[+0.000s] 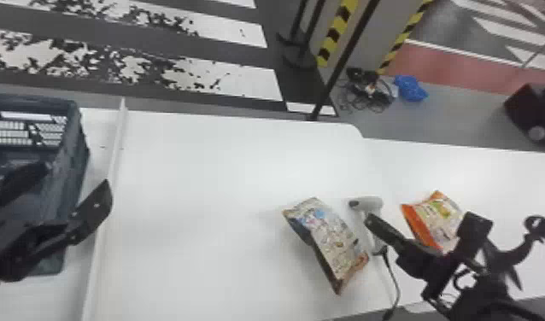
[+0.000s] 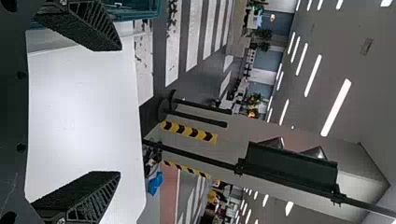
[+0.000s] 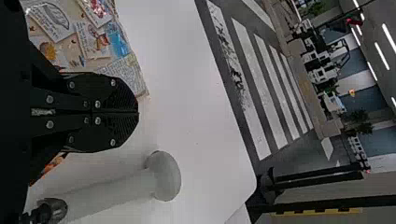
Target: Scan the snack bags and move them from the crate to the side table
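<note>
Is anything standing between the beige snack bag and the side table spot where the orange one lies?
Yes: the grey scanner and its cable lie between the beige bag and the orange bag, and the right hand hangs there too.

In the head view, the crate (image 1: 73, 158) is cut off at nine o'clock; toward four, the right arm (image 1: 472, 226) hides the orange snack bag (image 1: 427, 220) (partly).

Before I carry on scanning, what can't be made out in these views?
- Crate: cut off by the head view's left edge, its inside partly behind the left gripper; whether it holds bags can't be told.
- Orange-edged bag: right side behind the right arm, head view.
- Scanner: part of the handle behind the right gripper, head view.
</note>
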`<act>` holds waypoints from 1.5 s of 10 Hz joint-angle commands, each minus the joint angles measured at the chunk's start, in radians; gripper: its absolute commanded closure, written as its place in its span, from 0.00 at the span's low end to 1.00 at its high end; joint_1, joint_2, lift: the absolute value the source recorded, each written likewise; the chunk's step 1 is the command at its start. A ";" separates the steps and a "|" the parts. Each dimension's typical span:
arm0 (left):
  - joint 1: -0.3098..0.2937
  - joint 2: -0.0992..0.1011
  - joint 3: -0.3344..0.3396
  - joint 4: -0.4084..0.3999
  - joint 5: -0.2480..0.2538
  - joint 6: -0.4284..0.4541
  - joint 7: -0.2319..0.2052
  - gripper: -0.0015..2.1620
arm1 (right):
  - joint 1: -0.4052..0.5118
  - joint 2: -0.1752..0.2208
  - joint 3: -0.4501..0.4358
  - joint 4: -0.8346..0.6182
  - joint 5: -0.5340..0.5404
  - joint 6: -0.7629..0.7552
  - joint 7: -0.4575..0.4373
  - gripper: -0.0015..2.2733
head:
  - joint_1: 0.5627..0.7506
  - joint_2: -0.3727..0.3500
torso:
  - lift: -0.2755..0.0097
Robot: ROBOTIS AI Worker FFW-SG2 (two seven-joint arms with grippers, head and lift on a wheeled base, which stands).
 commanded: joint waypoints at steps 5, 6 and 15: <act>0.007 -0.003 0.008 -0.001 -0.010 0.000 -0.001 0.02 | -0.044 -0.050 0.062 0.179 0.055 -0.085 0.005 0.98 | 0.70 0.03 | 0.66; 0.007 -0.002 0.010 -0.002 -0.010 0.000 -0.006 0.02 | -0.018 -0.047 0.071 0.190 0.053 -0.113 0.005 0.98 | 0.70 0.03 | 0.66; 0.012 0.002 0.013 -0.015 0.004 -0.012 -0.021 0.02 | 0.071 0.006 0.083 0.048 0.029 -0.113 0.016 0.98 | 0.70 0.03 | 0.66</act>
